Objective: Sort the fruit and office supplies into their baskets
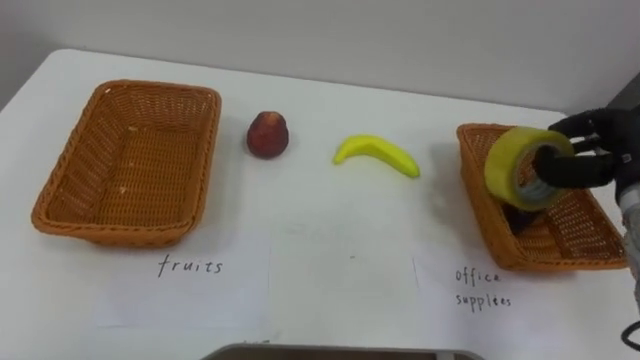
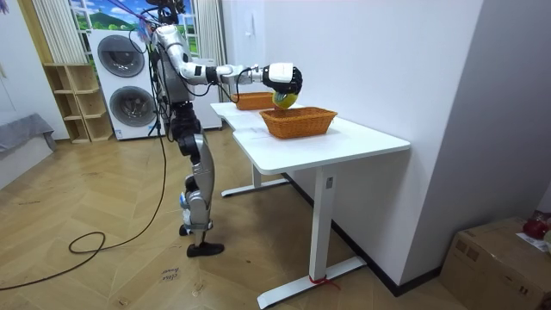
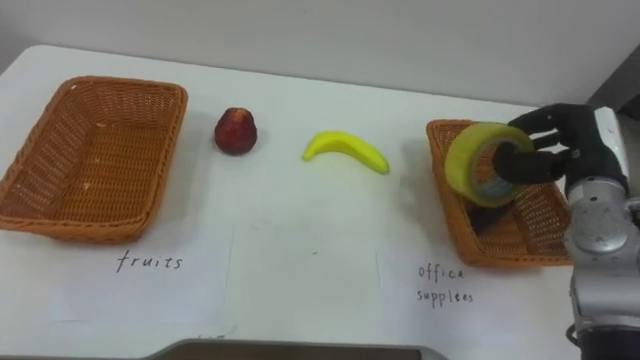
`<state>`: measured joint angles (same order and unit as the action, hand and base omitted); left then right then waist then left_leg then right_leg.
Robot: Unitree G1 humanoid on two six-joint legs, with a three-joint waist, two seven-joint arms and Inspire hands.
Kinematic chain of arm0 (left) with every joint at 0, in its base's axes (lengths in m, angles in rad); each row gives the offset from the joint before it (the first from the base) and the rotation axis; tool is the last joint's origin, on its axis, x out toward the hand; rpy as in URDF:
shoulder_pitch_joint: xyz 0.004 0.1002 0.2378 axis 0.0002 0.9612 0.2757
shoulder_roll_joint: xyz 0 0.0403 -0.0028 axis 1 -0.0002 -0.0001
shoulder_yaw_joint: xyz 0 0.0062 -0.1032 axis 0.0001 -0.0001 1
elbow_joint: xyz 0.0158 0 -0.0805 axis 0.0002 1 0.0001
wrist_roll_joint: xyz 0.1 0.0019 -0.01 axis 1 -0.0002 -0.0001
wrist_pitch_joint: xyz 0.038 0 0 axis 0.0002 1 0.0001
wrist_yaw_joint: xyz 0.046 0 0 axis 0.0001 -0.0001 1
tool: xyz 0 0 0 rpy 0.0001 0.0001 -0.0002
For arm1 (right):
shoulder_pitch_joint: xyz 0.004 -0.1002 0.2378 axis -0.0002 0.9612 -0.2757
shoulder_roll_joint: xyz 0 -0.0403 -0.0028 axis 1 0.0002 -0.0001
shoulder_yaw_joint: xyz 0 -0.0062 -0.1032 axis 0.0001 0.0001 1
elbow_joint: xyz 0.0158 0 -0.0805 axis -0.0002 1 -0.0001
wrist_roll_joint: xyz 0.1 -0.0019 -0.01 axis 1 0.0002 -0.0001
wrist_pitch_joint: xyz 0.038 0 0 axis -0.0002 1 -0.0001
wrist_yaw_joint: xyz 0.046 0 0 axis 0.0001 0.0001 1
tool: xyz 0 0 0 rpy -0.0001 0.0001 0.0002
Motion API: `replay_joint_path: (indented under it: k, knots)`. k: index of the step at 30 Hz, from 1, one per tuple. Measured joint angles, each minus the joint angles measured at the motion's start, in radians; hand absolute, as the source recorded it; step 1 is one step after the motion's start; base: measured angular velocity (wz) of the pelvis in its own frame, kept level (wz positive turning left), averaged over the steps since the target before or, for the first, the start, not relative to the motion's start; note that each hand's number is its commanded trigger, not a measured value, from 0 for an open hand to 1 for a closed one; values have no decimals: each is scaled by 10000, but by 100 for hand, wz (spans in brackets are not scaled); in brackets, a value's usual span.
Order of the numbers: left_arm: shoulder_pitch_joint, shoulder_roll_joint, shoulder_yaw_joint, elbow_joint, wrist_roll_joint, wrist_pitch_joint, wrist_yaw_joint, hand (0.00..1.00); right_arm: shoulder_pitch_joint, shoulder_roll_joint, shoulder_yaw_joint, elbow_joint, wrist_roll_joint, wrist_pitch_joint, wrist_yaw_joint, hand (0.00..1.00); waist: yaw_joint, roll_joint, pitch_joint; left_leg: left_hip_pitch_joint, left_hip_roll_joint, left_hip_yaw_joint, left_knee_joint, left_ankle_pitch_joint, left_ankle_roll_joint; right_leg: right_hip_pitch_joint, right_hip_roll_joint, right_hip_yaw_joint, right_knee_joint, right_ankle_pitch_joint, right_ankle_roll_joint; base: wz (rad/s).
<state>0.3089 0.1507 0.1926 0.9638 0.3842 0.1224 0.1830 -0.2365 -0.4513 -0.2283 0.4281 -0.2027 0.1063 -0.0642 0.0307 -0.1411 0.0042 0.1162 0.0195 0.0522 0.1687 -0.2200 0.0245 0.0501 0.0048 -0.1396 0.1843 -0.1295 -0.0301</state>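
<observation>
Paper slips: two handwritten sheets on the white table (image 1: 330, 250); one (image 1: 482, 287) lies just in front of the office basket (image 1: 480, 200), the other (image 1: 190, 266) well to its left.
Robot: stands upright at the table's side, right arm stretched out over the office basket.
Right hand (image 3: 565, 140): above the office basket, fingers curled through the core of the yellow tape roll (image 3: 476, 160), gripping it.
Tape roll: held tilted in the air over the office basket's left half.
Dark item (image 1: 520, 216): inside the office basket under the roll; I cannot tell what it is.
Fruit basket (image 1: 60, 185): far left of the office basket, level with it.
Banana (image 1: 377, 153): on the table, just left of the office basket's far corner.
Peach (image 1: 268, 134): further left of the office basket, past the banana.
</observation>
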Motion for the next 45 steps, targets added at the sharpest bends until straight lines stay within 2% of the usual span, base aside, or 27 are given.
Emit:
replay_joint_path:
  k: [5,8,21,23,24,25,26,37,45]
  knots:
    - [-49,20,23,11,-6,-76,-7,0,0,-182,-26,327,26,-69,-113,100,-53,4,-4,9,11,9,0,2,-2,0,8,15,-2,-1,-1,0]
    - [-53,36,23,11,-11,-166,-7,0,1,-188,-26,379,31,-70,-116,100,-86,2,-5,14,10,20,-1,2,-2,-1,9,25,-8,-1,-1,0]
    - [-71,78,35,10,-8,-166,-188,0,1,-187,-25,708,-2,-69,-113,100,-127,-11,-15,27,14,19,0,2,-2,1,5,7,-3,-1,-1,0]
    - [-66,79,35,10,-8,-157,-192,0,1,-187,-25,708,1,-69,-112,88,-129,-9,-15,29,13,18,0,2,-2,2,4,7,-2,-1,-1,0]
    - [-66,79,35,10,-8,-151,-193,0,1,-187,-25,708,0,-69,-110,55,-128,-9,-15,30,13,19,0,2,-2,2,3,7,-1,-1,-1,0]
    - [-65,79,35,11,-9,-148,-194,0,1,-187,-25,708,1,-69,-110,30,-128,-9,-15,31,12,19,0,2,-2,2,3,7,-1,-1,-1,0]
    - [-66,79,35,11,-8,-143,-198,0,1,-187,-25,709,-3,-68,-110,0,-128,-9,-15,32,13,18,-1,2,-2,2,4,7,0,-1,-1,0]
    - [-92,92,0,10,-22,-12,-201,0,1,-187,13,699,104,-67,73,0,-103,40,-43,29,21,21,-10,1,-2,2,13,-4,-8,0,-2,0]
    - [-231,94,-24,-28,-22,37,-202,0,-5,-187,103,698,94,-51,416,0,-22,153,-105,24,18,52,-14,1,-3,-4,13,-20,-2,0,-2,0]
